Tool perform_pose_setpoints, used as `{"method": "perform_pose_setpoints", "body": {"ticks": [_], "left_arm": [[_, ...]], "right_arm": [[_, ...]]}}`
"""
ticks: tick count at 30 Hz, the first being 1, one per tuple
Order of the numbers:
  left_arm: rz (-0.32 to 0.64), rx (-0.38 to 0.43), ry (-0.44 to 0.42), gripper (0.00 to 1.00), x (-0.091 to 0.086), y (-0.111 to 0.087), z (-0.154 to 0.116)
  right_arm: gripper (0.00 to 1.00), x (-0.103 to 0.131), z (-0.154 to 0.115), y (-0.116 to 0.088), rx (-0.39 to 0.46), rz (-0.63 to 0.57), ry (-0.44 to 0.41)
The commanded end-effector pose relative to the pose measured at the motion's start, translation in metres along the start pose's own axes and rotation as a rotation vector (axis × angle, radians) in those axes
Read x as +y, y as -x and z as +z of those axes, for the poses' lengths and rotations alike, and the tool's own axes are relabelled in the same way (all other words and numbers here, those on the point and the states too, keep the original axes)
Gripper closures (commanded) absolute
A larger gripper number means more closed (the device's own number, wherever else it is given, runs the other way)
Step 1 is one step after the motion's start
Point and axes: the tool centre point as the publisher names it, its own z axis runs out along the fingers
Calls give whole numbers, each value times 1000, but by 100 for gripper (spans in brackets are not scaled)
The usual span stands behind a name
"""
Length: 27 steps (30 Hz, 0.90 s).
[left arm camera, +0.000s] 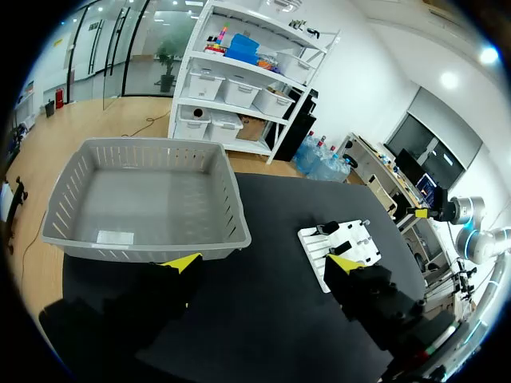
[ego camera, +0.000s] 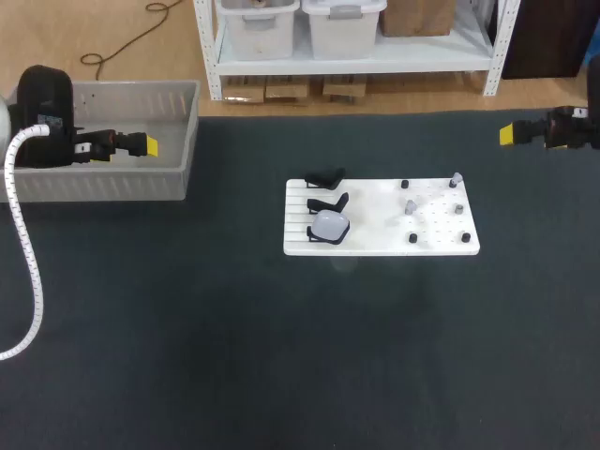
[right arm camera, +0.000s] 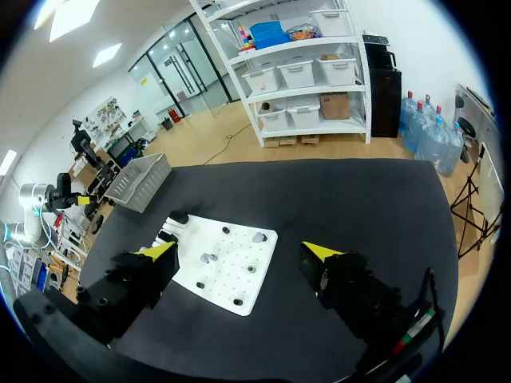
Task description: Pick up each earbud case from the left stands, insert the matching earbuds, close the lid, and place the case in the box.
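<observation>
A pale earbud case [ego camera: 330,225] sits on the lowest of three black stands [ego camera: 327,202], which line the left edge of the white board [ego camera: 441,246] in the middle of the frame. Small grey and black pieces [ego camera: 411,207] dot the board's right half. The left gripper [ego camera: 145,146] hangs over the grey slatted box [ego camera: 103,183] at upper left, its fingers spread wide. The right gripper [ego camera: 507,134] is at the upper right edge, well apart from the board, its fingers likewise spread.
</observation>
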Motion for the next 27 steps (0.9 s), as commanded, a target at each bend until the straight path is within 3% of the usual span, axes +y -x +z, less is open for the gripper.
{"method": "perform_pose_setpoints", "body": {"ticks": [1, 20, 27], "left_arm": [[-1, 7, 8, 0, -1, 1, 0], [-1, 7, 8, 0, -1, 1, 0], [148, -28, -156, 0, -21, 3, -2]], "right_arm": [[0, 0, 0, 0, 0, -1, 1], [0, 0, 0, 0, 0, -1, 1], [0, 0, 0, 0, 0, -1, 1]]}}
